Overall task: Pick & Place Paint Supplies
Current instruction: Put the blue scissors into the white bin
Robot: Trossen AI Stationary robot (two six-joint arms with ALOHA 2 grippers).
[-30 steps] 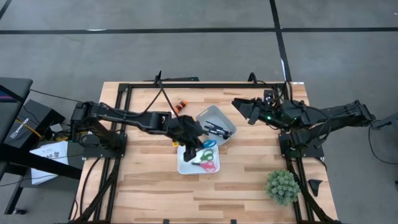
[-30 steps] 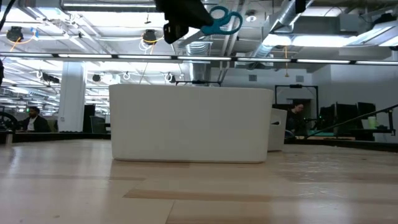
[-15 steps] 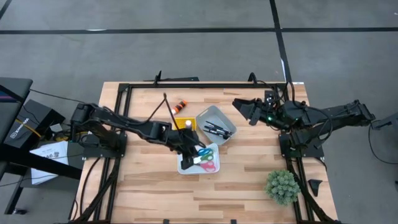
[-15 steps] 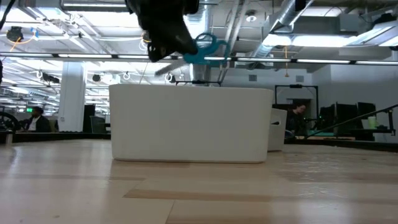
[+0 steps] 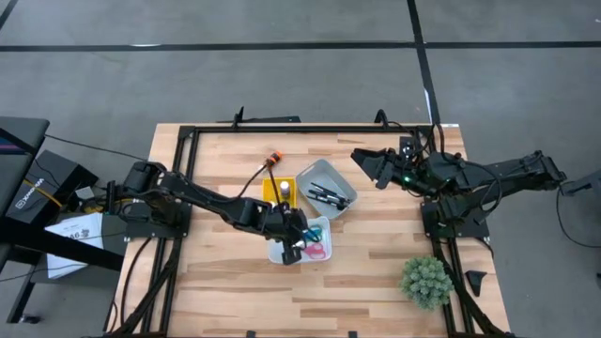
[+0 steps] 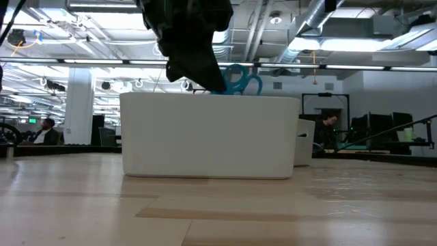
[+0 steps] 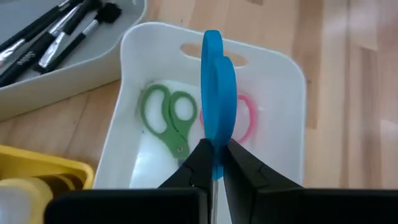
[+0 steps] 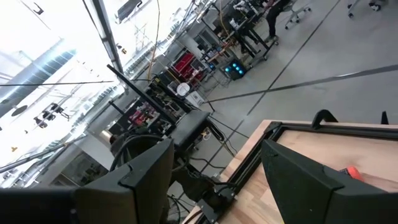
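Observation:
My left gripper (image 5: pixel 295 233) (image 7: pixel 214 149) is over the white bin (image 5: pixel 274 253) (image 6: pixel 212 137), shut on the blue-handled scissors (image 7: pixel 217 93) (image 6: pixel 239 78). Green scissors (image 7: pixel 168 118) and pink scissors (image 7: pixel 247 118) lie flat on the floor of the white bin (image 7: pixel 292 68). Dark paintbrushes (image 5: pixel 327 195) (image 7: pixel 50 28) lie in a grey tray (image 5: pixel 343 183). An orange-capped bottle (image 5: pixel 273 158) lies on the table. My right gripper (image 5: pixel 360 158) (image 8: pixel 211 186) is open and raised over the table's far right part. My left gripper pinches the blue scissors between its two fingers just behind the handle loops (image 7: pixel 214 140). The scissors stand edge-on, with the loops (image 6: pixel 242 76) reaching past the fingertips. The fingers slant down from the table's left. The scissors are lifted, with the loops at the height of the bin's rim.
A yellow bin (image 5: pixel 278 192) (image 7: pixel 37 168) with bottles stands next to the grey tray on the far side of the white bin. A fuzzy green ball plant (image 5: pixel 425 280) sits near the table's right near corner. A black frame runs along the table's edges.
My left gripper has come down and moved toward the table's near edge, still shut on the blue scissors. In the low view the scissors have dropped from well above the white bin to its rim.

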